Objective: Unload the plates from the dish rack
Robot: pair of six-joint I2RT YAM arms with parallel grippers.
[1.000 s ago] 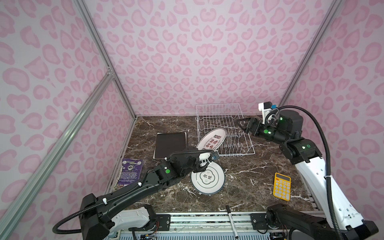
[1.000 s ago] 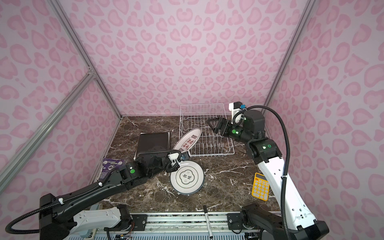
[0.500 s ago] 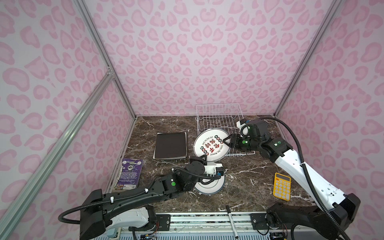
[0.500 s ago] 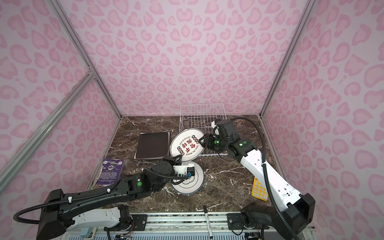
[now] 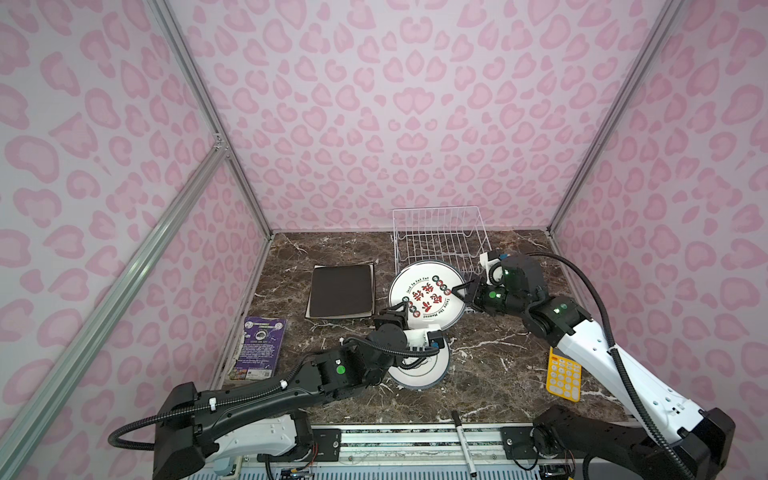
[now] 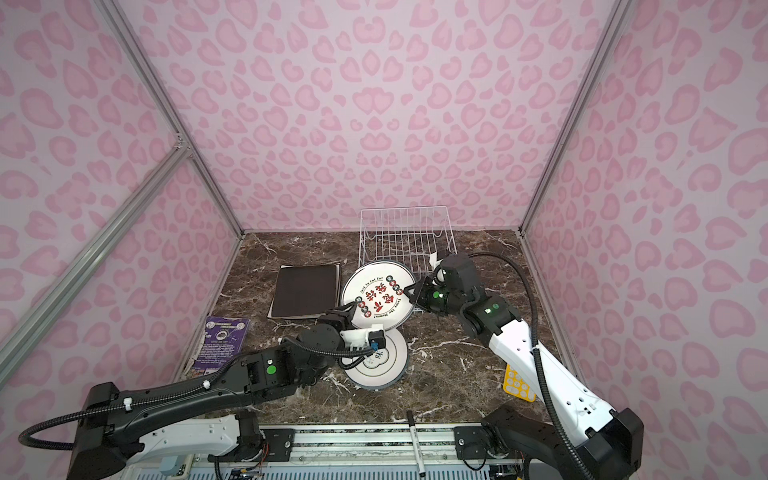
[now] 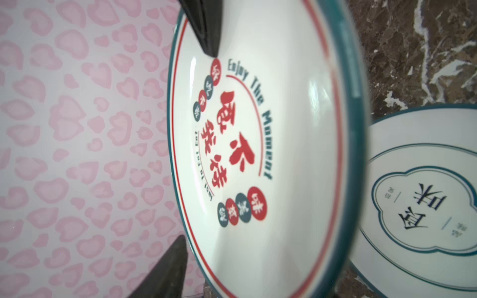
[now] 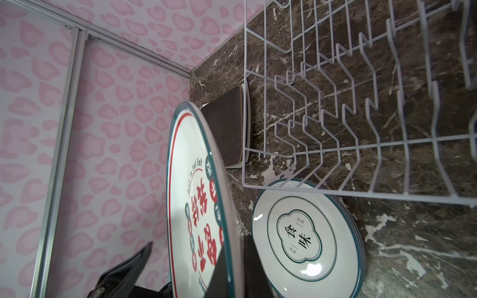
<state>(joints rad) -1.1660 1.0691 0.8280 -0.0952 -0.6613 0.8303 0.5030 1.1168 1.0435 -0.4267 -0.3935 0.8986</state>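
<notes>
A round white plate [image 5: 428, 297] [image 6: 376, 295] with a red-green printed face hangs tilted just in front of the dish rack [image 5: 436, 208] [image 6: 405, 210]. My right gripper [image 5: 460, 291] [image 8: 237, 247] is shut on its right rim, one finger on the face and one behind. My left gripper [image 5: 399, 311] [image 7: 198, 144] stands open at the plate's lower left edge, with its fingers [image 7: 204, 25] wide apart, one in front of the printed face and one behind. A stack of round plates [image 5: 428, 370] [image 8: 299, 237] lies on the table below. A dark square plate [image 5: 340, 291] [image 6: 305, 293] tops a pile to the left.
A yellow calculator [image 5: 563, 374] lies at the right under my right arm. A purple booklet [image 5: 259, 347] sits by the left wall. A marker pen [image 5: 463, 440] rests on the front rail. The pink walls close in the back and both sides.
The printed plate was held in my left gripper at the rack's front; now my right gripper has shut on its rim and holds it face up. My left gripper opened at the plate's edge.
</notes>
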